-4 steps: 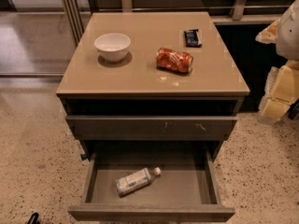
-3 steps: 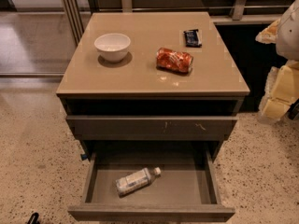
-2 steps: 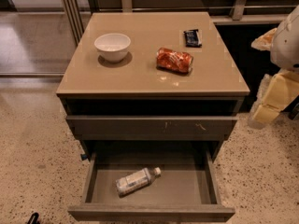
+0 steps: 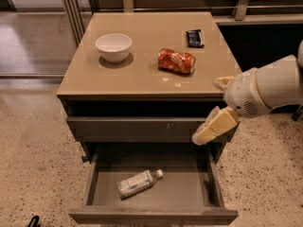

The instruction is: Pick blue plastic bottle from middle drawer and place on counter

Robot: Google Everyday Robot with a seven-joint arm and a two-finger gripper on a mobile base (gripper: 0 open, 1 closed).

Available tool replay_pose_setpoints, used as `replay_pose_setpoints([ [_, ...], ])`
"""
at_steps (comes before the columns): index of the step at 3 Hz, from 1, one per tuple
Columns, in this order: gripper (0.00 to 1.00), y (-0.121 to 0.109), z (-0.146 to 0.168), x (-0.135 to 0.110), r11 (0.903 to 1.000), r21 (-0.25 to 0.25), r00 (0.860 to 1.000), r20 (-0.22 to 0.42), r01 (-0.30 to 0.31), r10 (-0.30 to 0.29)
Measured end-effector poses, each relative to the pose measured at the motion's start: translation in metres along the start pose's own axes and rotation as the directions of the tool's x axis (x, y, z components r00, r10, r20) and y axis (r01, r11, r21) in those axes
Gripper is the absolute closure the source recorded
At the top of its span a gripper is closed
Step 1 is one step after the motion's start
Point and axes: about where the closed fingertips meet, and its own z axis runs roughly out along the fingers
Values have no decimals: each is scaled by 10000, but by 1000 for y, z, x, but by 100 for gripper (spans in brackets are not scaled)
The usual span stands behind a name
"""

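Observation:
The blue plastic bottle (image 4: 138,183) lies on its side on the floor of the open middle drawer (image 4: 154,215), its white cap pointing right and away from me. My gripper (image 4: 211,128) hangs on the white arm (image 4: 265,91) at the cabinet's right front corner. It is above the drawer's right side, up and to the right of the bottle and well apart from it. The beige counter (image 4: 142,74) tops the cabinet.
On the counter stand a white bowl (image 4: 113,47), a crushed orange-red can (image 4: 176,61) and a small dark packet (image 4: 194,38). A shut grey drawer front (image 4: 137,129) sits above the open drawer. Speckled floor surrounds the cabinet.
The arm has swung in from the right edge of the view, towards the cabinet's right front corner and lower. The bottle and the things on the counter have not moved.

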Motion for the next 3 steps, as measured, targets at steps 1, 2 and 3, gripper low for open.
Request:
replay_pose_setpoints([
  [1, 0, 0, 40, -13, 9994, -194, 9906, 1331, -281, 305],
  [2, 0, -1, 41, -18, 9995, -155, 9894, 1422, -265, 284],
  [3, 0, -1, 41, -18, 9995, -156, 9895, 1418, -263, 283],
])
